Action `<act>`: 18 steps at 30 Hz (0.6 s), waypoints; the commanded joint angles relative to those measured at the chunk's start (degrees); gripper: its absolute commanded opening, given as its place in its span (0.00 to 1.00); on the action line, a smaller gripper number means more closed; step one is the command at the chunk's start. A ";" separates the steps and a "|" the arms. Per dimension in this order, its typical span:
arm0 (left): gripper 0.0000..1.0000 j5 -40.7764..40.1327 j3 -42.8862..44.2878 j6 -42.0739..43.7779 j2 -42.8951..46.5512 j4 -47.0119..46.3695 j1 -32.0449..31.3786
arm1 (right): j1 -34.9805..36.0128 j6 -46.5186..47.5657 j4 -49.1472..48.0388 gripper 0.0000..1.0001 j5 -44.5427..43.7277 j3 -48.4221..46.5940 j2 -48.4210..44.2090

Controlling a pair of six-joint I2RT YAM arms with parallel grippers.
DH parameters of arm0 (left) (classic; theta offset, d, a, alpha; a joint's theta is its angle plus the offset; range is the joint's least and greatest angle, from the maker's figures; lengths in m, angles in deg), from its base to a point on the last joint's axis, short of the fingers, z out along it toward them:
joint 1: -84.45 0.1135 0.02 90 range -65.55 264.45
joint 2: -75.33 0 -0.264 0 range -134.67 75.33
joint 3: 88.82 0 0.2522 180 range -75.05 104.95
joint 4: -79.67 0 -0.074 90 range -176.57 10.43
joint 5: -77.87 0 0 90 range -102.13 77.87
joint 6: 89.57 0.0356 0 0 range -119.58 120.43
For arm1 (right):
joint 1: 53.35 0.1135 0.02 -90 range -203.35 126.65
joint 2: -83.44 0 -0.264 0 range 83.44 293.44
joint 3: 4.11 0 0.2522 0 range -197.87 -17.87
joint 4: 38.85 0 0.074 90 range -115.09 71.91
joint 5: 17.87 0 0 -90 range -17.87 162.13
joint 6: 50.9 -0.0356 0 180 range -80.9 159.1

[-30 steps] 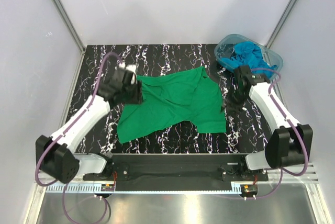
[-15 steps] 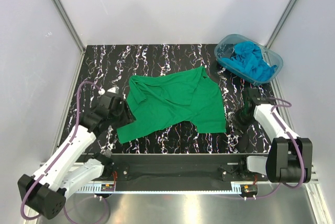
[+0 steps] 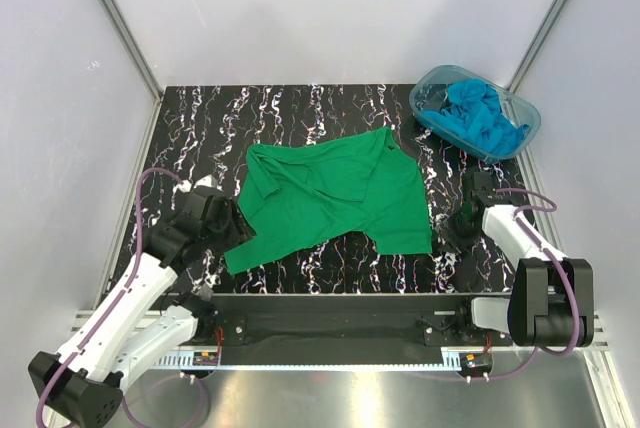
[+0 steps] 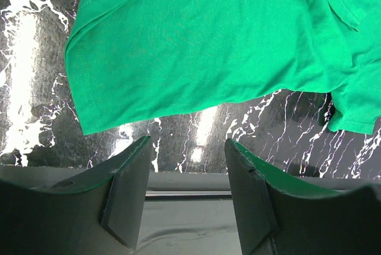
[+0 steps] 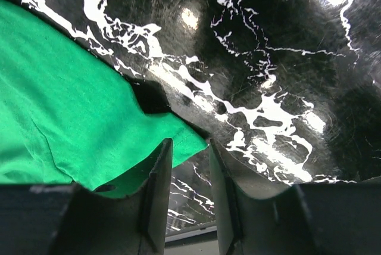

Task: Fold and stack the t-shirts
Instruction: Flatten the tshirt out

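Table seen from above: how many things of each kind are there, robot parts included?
Green shirt: 1
Heap of blue cloth, pieces too bunched to count: 1
Plastic tub: 1
Robot arms: 2, left arm and right arm
Total: 5

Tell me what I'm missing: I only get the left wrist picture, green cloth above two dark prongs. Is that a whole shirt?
Observer: Yes. From above, the green t-shirt lies spread but rumpled; you see only its near left part.
Operator: Any more shirts?
Observer: Turquoise-blue t-shirts sit bunched in a clear tub at the far right.
Operator: And the other claw?
Observer: The right claw is mostly shut at the shirt's near right corner, the hem showing between its fingers.
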 commanded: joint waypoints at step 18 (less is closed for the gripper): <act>0.58 -0.19 2.63 1.58 -4.88 -3.06 -0.26 | 0.31 0.28 -3.49 0.41 0.76 3.13 1.67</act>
